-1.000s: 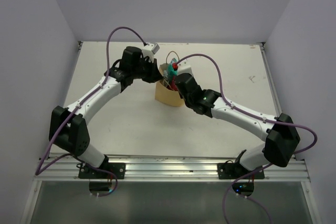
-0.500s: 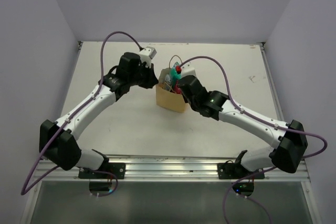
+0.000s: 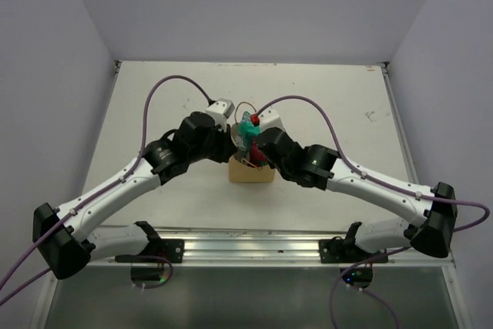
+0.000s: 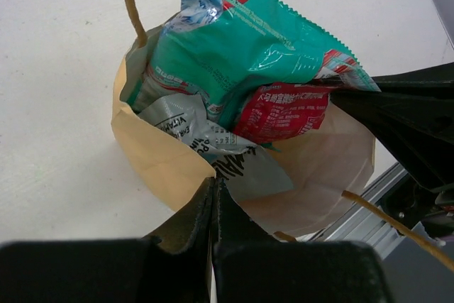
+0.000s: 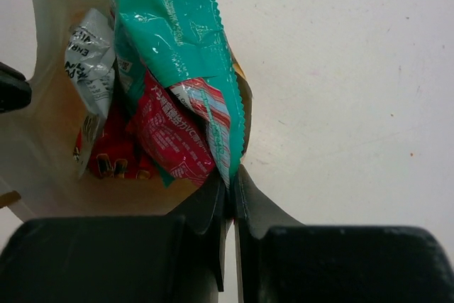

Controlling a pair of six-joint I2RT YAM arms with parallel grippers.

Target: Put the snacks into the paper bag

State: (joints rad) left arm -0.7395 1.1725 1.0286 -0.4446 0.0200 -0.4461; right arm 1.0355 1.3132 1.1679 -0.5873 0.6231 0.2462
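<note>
- Paper bag (image 3: 250, 172) upright on the white table (image 3: 331, 105), between the two arms and nearer the front edge than the back, mouth open upward.
- Left gripper (image 4: 214, 188) pinched tight on the bag's rim, fingers pressed together with only the brown paper between them.
- Right gripper (image 5: 230, 181) clamped the same way on the opposite rim, jaws all but meeting. Lower corner of a packet touching that same spot, so hard to tell whether caught in the pinch as well.
- Teal-white packet (image 4: 248, 40) the tallest of the snacks, upper part well above the mouth, lower end inside the bag, leaning along the wall on the right gripper's side.
- Silver-grey packet (image 4: 188, 129) crumpled and lower down, inside the bag against the wall nearest the left gripper, partly under the teal-white one.
- Pink-red packet (image 4: 280, 113) wedged beneath the teal-white one, inside the bag toward the right gripper.
- Darker red packet (image 5: 113, 161) deep in the bag, seen only from the right wrist, mostly covered by the others.
- Twisted handle (image 4: 129, 5) rising from the far rim in the left wrist view, and a second handle (image 4: 386, 214) lying outward on the near side.
</note>
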